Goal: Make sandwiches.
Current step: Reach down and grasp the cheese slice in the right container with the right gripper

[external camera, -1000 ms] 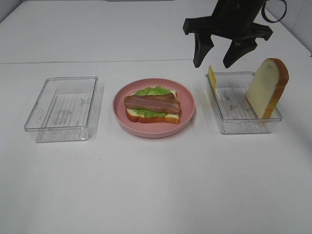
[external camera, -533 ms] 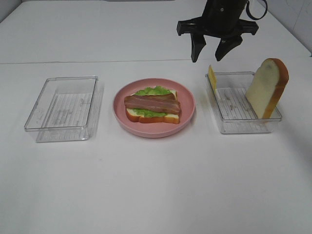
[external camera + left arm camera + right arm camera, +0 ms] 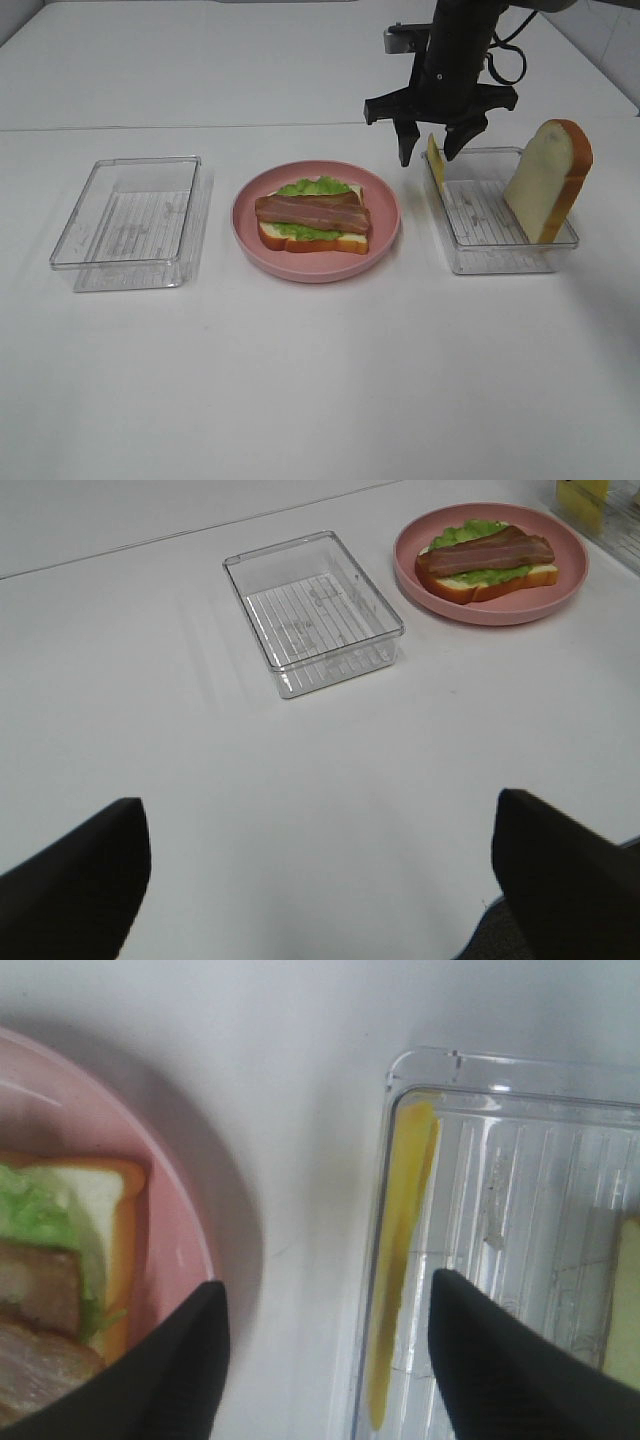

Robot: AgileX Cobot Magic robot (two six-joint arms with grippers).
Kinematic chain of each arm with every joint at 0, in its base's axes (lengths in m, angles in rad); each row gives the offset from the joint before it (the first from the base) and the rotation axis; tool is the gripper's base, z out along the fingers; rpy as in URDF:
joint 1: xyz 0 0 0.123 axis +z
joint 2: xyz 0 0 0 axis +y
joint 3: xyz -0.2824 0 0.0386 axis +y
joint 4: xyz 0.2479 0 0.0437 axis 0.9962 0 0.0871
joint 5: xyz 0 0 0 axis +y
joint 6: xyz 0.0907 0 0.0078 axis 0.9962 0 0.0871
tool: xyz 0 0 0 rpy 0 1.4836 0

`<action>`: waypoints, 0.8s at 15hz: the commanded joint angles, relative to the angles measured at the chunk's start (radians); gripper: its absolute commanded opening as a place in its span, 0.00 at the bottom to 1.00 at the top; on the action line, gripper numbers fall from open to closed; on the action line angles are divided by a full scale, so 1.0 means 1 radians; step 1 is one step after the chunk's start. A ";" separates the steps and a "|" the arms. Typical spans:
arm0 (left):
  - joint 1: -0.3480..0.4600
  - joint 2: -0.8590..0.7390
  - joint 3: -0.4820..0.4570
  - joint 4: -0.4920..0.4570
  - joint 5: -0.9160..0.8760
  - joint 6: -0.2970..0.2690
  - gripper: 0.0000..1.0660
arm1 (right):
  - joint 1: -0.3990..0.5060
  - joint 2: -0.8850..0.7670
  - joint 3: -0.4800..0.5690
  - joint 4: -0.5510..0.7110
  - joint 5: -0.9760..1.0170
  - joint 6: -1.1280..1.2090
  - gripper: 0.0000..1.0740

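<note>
The open-faced sandwich (image 3: 312, 222) lies on the round pink plate (image 3: 378, 195): a bread slice, green lettuce and brown meat strips on top. A yellow cheese square (image 3: 434, 156) stands on edge against the left wall of the right clear tray (image 3: 500, 262). A second bread slice (image 3: 548, 180) leans at that tray's right end. My right gripper (image 3: 428, 156) hangs open over the cheese, one finger on each side of it. The right wrist view shows the cheese (image 3: 400, 1260) between the fingers (image 3: 160, 1370), apart from both. My left gripper (image 3: 320, 880) is open and holds nothing, well away from the sandwich (image 3: 487, 558).
An empty clear tray (image 3: 128, 222) sits left of the plate, and the left wrist view also shows this tray (image 3: 312, 610). The white table has a seam line running behind the trays.
My right gripper has come down and shifted left from above the tray until its fingers straddle the cheese, and the jaws have narrowed a little. The left arm has not moved.
</note>
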 commanded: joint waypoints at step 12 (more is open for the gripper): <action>0.000 -0.007 0.002 0.002 -0.009 0.002 0.82 | -0.003 -0.046 -0.008 -0.042 0.037 0.020 0.00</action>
